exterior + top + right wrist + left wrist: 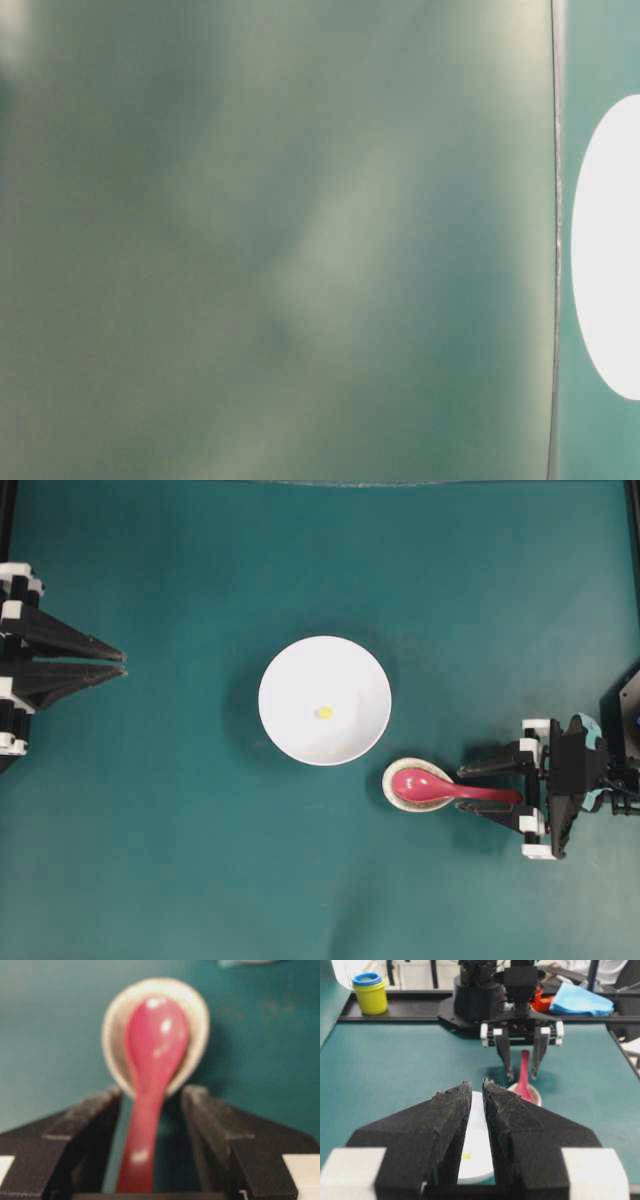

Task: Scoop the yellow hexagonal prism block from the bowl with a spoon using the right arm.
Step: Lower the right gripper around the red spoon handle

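Red spoon [150,1065] isn't grabbed yet: your right tool [150,1105] is open around its handle. Yellow block [325,712] sits unscooped in the bowl [290,670]; left tool [476,1097] is nearly closed, empty.

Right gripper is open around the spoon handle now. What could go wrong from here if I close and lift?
1. The spoon rests loose in the small speckled dish; the right gripper has open fingers either side of the handle, so an off-centre close could tip the spoon or drag the dish.
2. The yellow block is tiny in the white bowl; the scoop may push it instead of catching it.
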Controlling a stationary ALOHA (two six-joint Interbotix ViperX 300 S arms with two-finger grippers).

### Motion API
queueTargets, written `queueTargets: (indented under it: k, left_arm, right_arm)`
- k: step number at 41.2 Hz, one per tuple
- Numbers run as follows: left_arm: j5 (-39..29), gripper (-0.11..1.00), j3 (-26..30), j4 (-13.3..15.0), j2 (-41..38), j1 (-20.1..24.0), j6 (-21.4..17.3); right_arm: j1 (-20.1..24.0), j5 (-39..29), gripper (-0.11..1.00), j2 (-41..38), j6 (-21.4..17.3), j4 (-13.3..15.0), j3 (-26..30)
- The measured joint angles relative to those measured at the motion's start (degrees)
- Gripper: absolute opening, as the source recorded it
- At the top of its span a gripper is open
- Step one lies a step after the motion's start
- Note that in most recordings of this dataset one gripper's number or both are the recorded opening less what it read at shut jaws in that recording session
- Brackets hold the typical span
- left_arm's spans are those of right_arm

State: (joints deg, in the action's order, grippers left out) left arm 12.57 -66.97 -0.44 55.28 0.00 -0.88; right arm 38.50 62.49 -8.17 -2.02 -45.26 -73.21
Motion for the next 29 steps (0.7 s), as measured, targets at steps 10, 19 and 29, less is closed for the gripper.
queueTargets:
  k: [10, 19, 29]
  left_arm:
    - [0.0, 0.17, 0.0, -0.09, -0.09, 0.0, 0.0]
    - [0.0, 0.17, 0.0, -0.09, -0.09, 0.0, 0.0]
    - [0.0, 0.17, 0.0, 0.0, -0.09, 0.0, 0.0]
  right_arm:
    - [0.53, 0.0, 0.56, -0.53, 0.97, -0.18, 0.09]
    - [1.05, 0.18, 0.56, -1.32, 1.85, -0.18, 0.09]
    - [1.05, 0.62, 0.56, -1.32, 3.69, -0.18, 0.0]
